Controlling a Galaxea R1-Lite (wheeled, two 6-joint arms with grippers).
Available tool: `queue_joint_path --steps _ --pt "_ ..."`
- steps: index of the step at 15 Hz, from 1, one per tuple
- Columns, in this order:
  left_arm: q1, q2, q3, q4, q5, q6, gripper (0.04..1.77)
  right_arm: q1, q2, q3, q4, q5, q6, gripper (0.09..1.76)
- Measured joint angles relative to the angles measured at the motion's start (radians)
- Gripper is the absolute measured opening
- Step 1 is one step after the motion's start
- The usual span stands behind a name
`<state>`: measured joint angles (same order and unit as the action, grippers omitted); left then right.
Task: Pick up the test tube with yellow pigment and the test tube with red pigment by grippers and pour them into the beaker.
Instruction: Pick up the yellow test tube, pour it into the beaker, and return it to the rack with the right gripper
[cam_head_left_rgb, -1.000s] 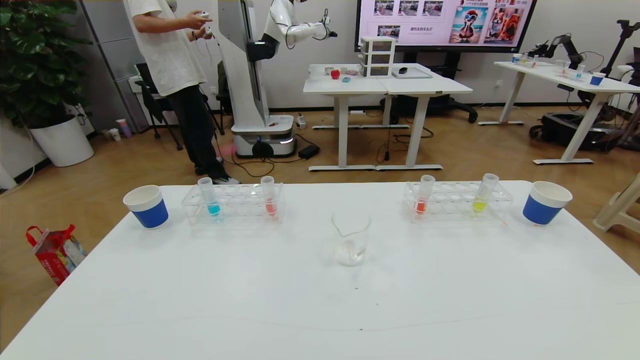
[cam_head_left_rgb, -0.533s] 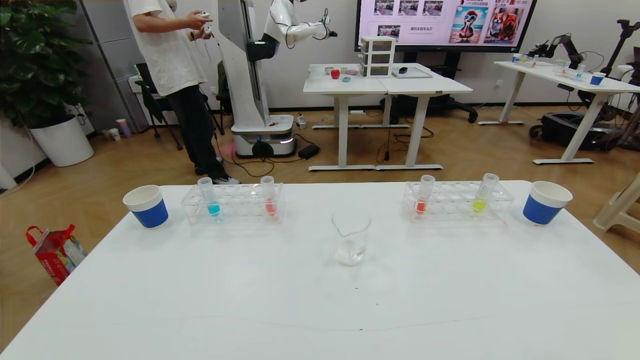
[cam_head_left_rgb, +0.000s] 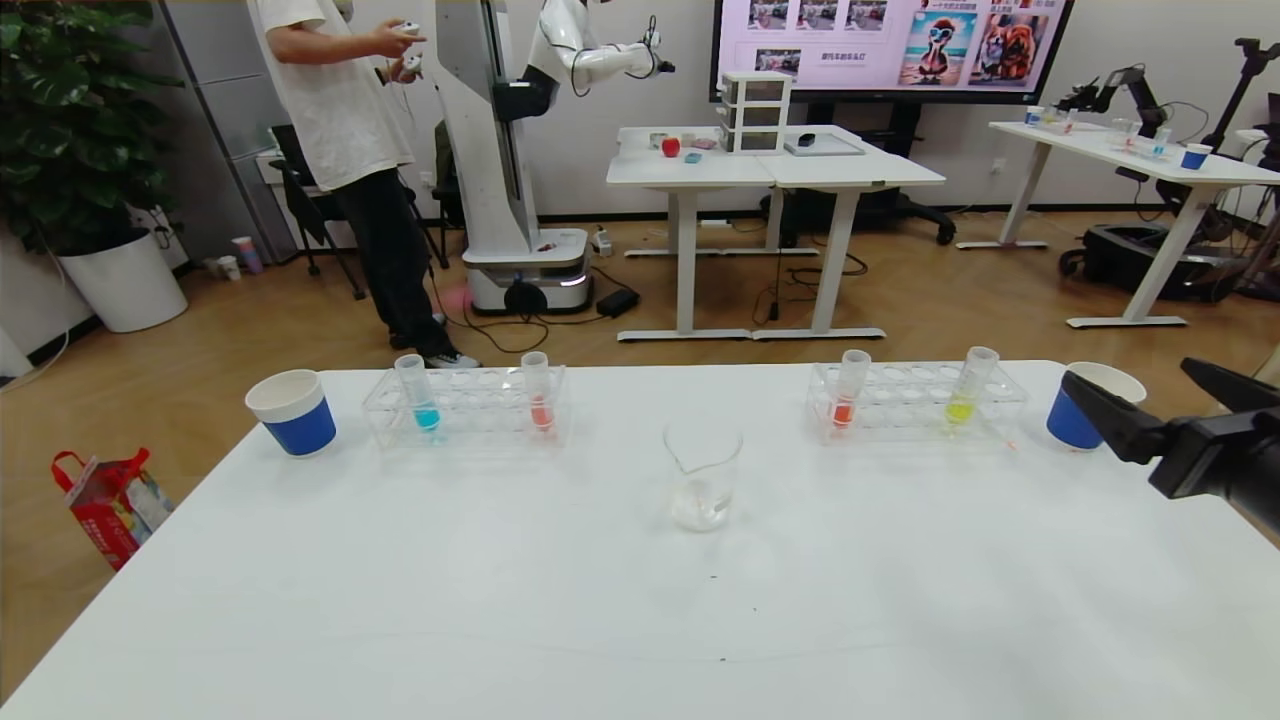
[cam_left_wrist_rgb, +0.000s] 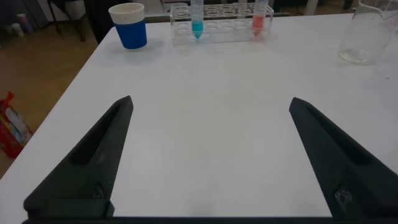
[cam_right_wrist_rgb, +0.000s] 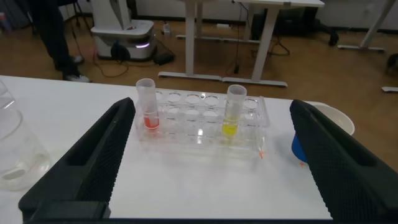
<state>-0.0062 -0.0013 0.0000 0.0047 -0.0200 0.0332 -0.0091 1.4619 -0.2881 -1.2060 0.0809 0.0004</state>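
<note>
1. White table fills the near view, with wooden floor, other desks, a person and another robot behind it.
2. At the table's middle stands the beaker, clear glass, upright, apart from both racks.
3. On the robot's right, a clear tube rack holds the test tube with red pigment at its left end and the test tube with yellow pigment toward its right end, both leaning slightly in their holes.
4. Just beyond that rack's right end sits a blue-and-white paper cup.
5. The right gripper reaches in from the right edge, in front of that cup, its 2 fingers spread wide and holding nothing; it is near the rack but clear of it.
6. On the left, a second rack holds a cyan-blue tube and another orange-red tube, with another paper cup beside it.
7. The left gripper shows only in its wrist view, fingers wide apart above bare table, well short of the left rack.
</note>
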Motion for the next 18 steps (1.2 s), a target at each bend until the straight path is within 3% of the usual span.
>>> queue_joint_path --steps 3,6,18 --pt "0.0 0.0 0.0 0.0 0.0 0.0 1.75 -0.037 0.249 -0.015 -0.239 0.02 0.0 1.74" --pt "0.0 0.0 0.0 0.0 0.0 0.0 1.75 -0.065 0.462 -0.069 -0.338 0.031 -0.002 1.74" --pt "0.0 0.0 0.0 0.0 0.0 0.0 1.75 -0.088 0.835 -0.529 -0.356 0.024 -0.007 1.74"
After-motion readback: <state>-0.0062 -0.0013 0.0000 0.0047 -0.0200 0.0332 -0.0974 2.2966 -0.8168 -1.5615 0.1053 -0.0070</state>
